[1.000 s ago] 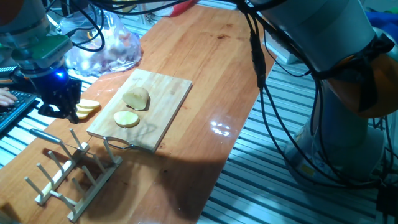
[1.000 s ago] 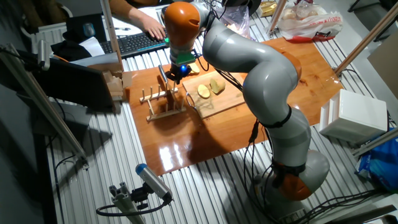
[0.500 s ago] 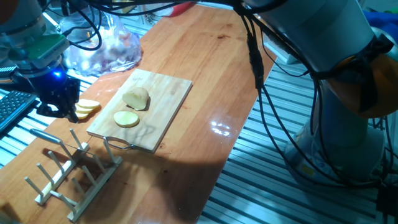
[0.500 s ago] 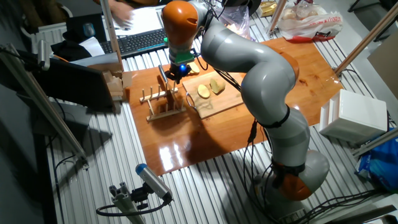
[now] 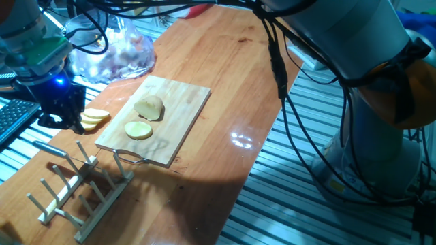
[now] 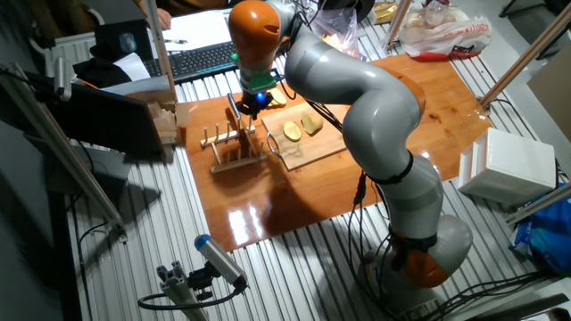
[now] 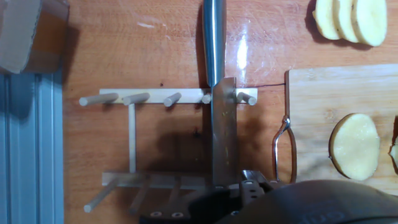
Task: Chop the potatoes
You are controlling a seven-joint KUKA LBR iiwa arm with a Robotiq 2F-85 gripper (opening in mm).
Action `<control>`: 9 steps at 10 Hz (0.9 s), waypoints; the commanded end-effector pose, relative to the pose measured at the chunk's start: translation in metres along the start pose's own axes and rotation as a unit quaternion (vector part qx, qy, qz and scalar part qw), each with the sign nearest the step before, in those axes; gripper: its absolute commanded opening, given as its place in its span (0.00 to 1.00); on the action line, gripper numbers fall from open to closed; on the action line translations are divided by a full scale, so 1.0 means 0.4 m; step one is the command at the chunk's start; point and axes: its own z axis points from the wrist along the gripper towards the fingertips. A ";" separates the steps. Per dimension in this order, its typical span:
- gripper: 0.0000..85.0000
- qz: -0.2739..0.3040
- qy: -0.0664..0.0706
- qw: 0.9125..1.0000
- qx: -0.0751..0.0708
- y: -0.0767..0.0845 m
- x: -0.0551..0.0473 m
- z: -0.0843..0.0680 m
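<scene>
Barely anything on the table (image 5: 225,54) moves in this last second; the shift is in the arm. Starting at the left edge in the one fixed view, the gripper (image 5: 63,124) now hangs a touch higher than a second ago, and apart from that small rise it holds its station. Whether its fingers are spread or pressed together I cannot tell: the fixed views show only a dark block, and the hand view shows only the body of the hand along its bottom border.

Below it, near the front left corner, the wooden peg rack (image 5: 82,194) stands where it stood. The knife (image 7: 222,134) lies across its rails, blade down between the pegs and handle pointing away, exactly as before.

Just right of the gripper, a fanned stack of slices (image 5: 94,117) rests on the bare table, off the left edge of the cutting board (image 5: 184,116). On the board, near its left side, lie one loose slice (image 5: 138,129) and, just beyond it, the potato chunk (image 5: 149,107) with its cut face. None of these has shifted.

So chopping looks paused: several slices are done, the chunk is left uncut, and the knife sits in the rack, so the next cut would need it taken up.
</scene>
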 end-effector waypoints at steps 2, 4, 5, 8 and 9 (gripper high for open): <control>0.00 0.000 0.003 1.000 0.001 -0.002 0.004 -0.004; 0.00 0.000 0.005 1.000 -0.002 -0.007 0.002 0.000; 0.00 0.001 0.004 1.000 -0.001 -0.007 0.002 0.001; 0.00 0.002 0.006 1.000 -0.004 -0.009 0.002 0.005; 0.00 0.003 0.005 1.000 -0.005 -0.007 0.003 0.008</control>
